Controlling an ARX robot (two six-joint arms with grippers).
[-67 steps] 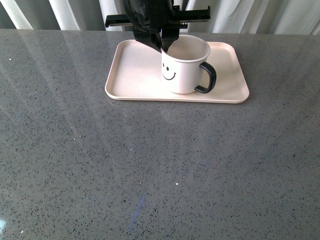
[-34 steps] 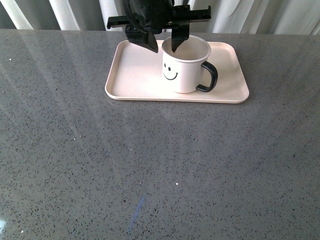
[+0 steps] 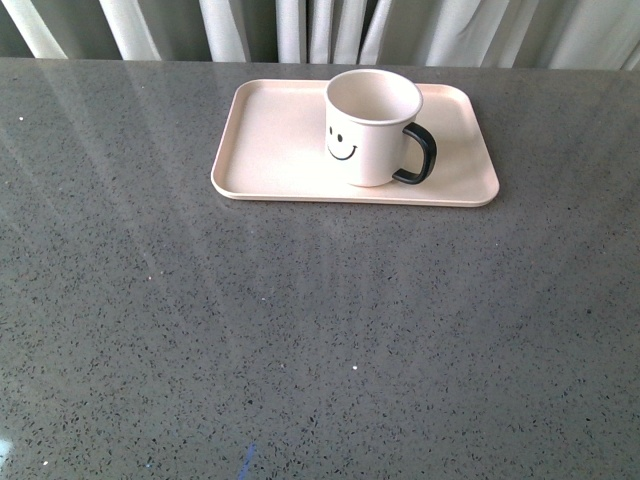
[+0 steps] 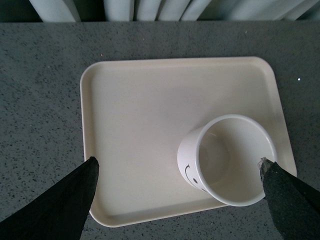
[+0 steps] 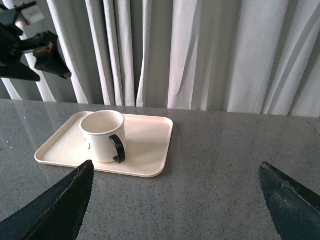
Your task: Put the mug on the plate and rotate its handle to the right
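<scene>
- Standing upright on the plate (image 3: 270, 150), the mug (image 3: 370, 128) sits right of the plate's middle and close to its near rim. Its whole base is inside that rim, so I judge the placing step done.
- The handle (image 3: 420, 155) sticks out toward the plate's right end, angled slightly to the plate's near side. That orientation matches what the task asks, or very nearly so.
- The left gripper (image 4: 178, 164) hangs high above the plate with its fingers spread far apart and nothing between them. They touch neither mug nor plate, and that wide stance fits a release, leaving the mug to stand by its own weight.
- The right gripper (image 5: 176, 167) is well away from the plate, off its right end. Its fingers are also splayed and empty, and it plays no part in holding anything.
- The smiley print faces the plate's near long side.
- The plate lies flat on the grey countertop (image 3: 300, 350), its far long side toward the curtains (image 3: 300, 25).
- The only thing left might be a small turn of the handle to square it fully rightward.
</scene>
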